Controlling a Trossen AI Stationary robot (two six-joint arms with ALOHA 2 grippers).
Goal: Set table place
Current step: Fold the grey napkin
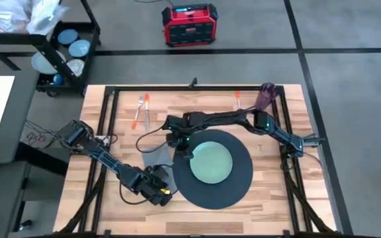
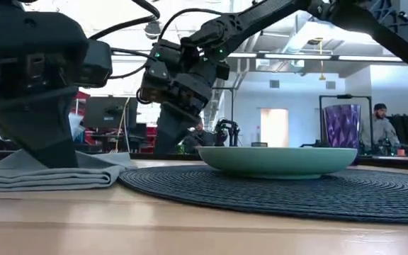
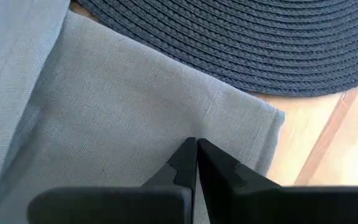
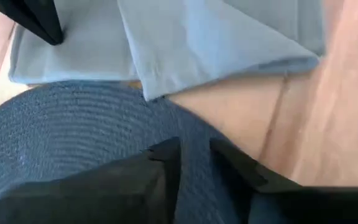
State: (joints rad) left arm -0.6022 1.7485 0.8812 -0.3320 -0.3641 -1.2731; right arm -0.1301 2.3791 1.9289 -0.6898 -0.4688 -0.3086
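Note:
A pale green plate (image 1: 210, 162) sits on the dark round mat (image 1: 243, 185). To its left lies the folded grey napkin (image 1: 152, 158), one corner (image 4: 148, 93) lapping onto the mat's edge. My left gripper (image 3: 196, 149) is shut, its tips on the napkin (image 3: 104, 112) near the mat. My right gripper (image 4: 194, 152) hovers narrowly open over the mat's far-left edge (image 4: 73, 137), nothing between its fingers. An orange-handled fork (image 1: 137, 111) and knife (image 1: 147, 109) lie at the far left. A spoon (image 1: 238, 100) and purple cup (image 1: 266, 96) are at the far right. My left gripper sets its shut fingertips (image 4: 53, 37) down on the napkin's top layer (image 3: 166, 130), close to the corner beside the mat. The fingers come from above, slanting down. The napkin lies flat on the table; whether any cloth is caught between the tips I cannot tell.
A black frame rail (image 1: 197, 86) runs around the table. Beyond the far left corner stands a black cart (image 1: 65, 49) with blue plates, and a red device (image 1: 189, 25) sits on the floor. A person (image 2: 381, 124) shows far behind the table.

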